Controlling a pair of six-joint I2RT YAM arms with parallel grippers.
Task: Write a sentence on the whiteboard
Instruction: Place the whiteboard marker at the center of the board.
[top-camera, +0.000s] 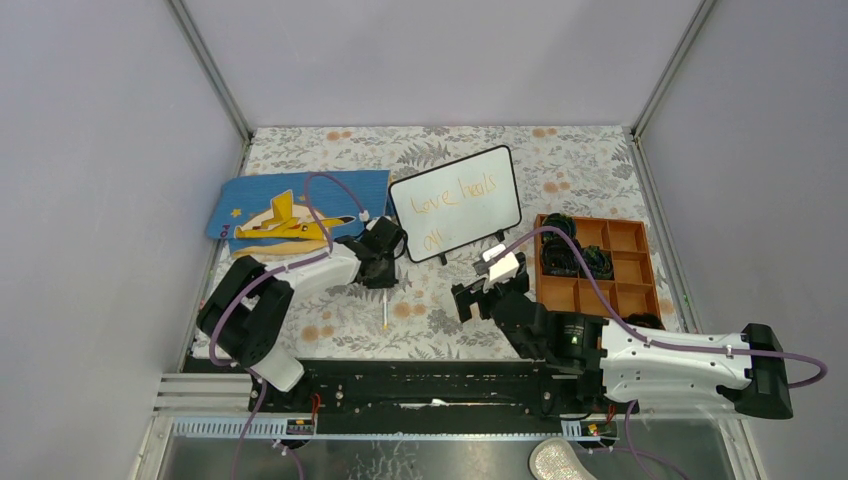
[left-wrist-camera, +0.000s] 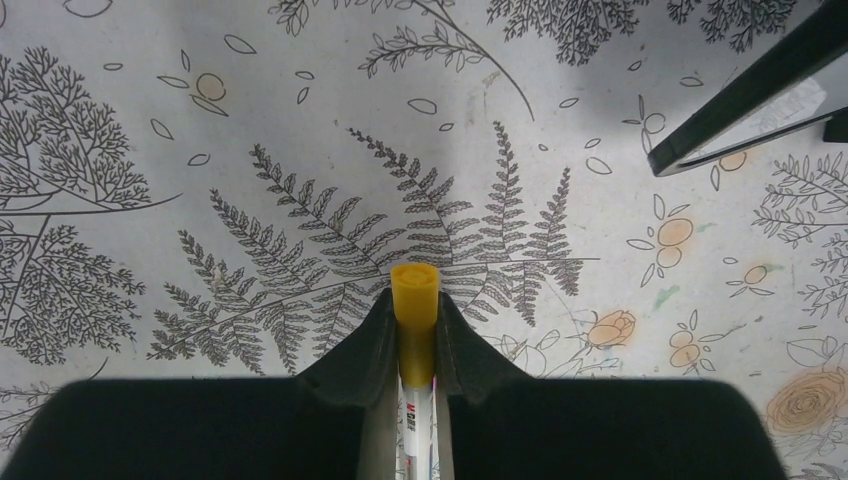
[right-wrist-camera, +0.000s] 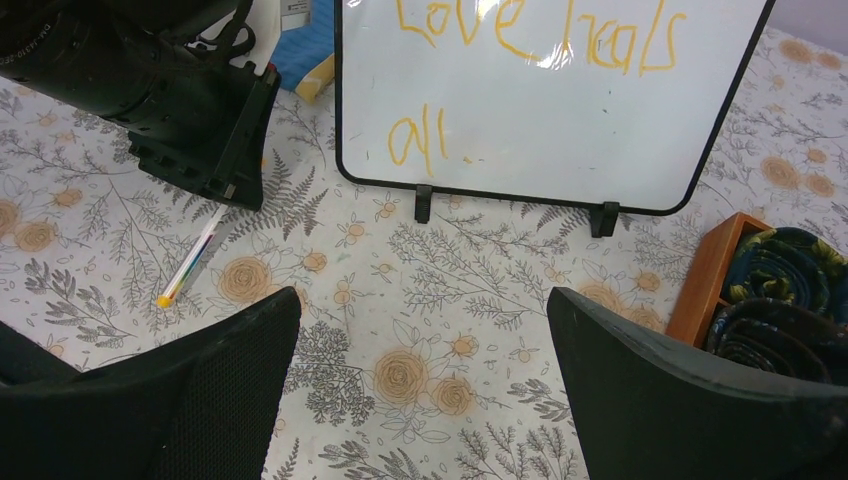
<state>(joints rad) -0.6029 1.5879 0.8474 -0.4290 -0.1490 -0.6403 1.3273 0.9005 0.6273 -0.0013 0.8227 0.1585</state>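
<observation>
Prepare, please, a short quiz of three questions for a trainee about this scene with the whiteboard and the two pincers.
1. True or false: the left pincer is open and empty.
2. The orange words on the whiteboard read: A) Love heals all B) Time flies fast C) Stay calm now.
3. Fill in: in the top view, the orange tray stands to the ____ of the whiteboard.
Key: 1 false, it is shut on the marker. 2 A. 3 right.
</observation>
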